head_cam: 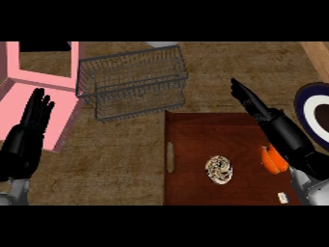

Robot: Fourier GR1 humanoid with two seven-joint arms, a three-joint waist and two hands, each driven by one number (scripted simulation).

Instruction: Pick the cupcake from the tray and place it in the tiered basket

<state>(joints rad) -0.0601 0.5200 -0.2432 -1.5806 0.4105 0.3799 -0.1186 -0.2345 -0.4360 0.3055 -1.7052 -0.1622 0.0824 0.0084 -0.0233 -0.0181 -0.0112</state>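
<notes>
A cupcake (219, 169) with pale swirled frosting sits on the dark brown tray (195, 140), toward its near middle. The grey wire tiered basket (132, 82) stands beyond the tray's far left corner. My right hand (253, 102) hovers over the tray's far right side, fingers straight and pointing away, up and to the right of the cupcake and holding nothing. My left hand (26, 140) rests open at the left edge, fingers up, far from the tray.
An open pink box (32, 96) lies at the left, partly behind my left hand. An orange object (272, 160) lies on the tray's right side beside my right forearm. A dark blue and white plate (323, 116) lies at the right edge.
</notes>
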